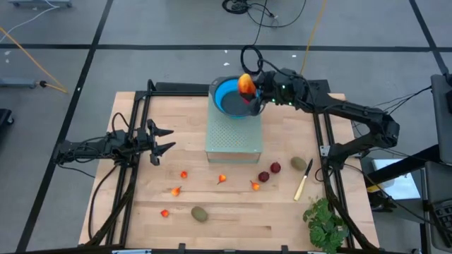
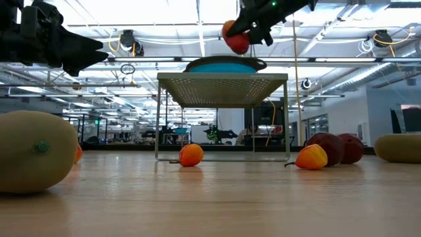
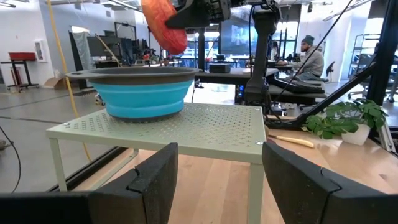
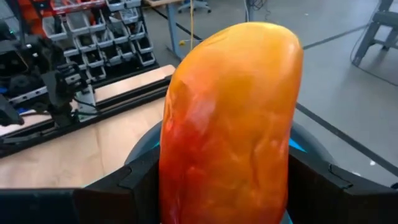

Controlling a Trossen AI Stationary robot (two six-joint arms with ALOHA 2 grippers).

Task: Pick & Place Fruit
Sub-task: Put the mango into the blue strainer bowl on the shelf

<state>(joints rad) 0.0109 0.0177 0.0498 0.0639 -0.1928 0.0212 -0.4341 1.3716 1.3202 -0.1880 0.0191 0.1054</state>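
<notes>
Two grippers here: the right gripper (image 1: 248,87) is clamped on the big orange-red oblong fruit (image 1: 246,84), holding it just above the blue bowl (image 1: 227,99) on the perforated stand (image 1: 234,137). Left gripper (image 1: 165,141) sits partly open and empty over the bench (image 1: 141,212); small fruits (image 1: 222,178) are scattered below.

Bright lights shine down from the ceiling behind my table. In the low view, the long white ceiling lamps (image 2: 197,29) glare, and my dark arms look like black shapes. The big brownish-green oval fruit (image 2: 36,151) close by looks blurry. From above, the pale wooden table (image 1: 141,219) is evenly lit with soft shadows. The large orange-red oblong fruit (image 4: 230,124) looks shiny and soft-edged.
</notes>
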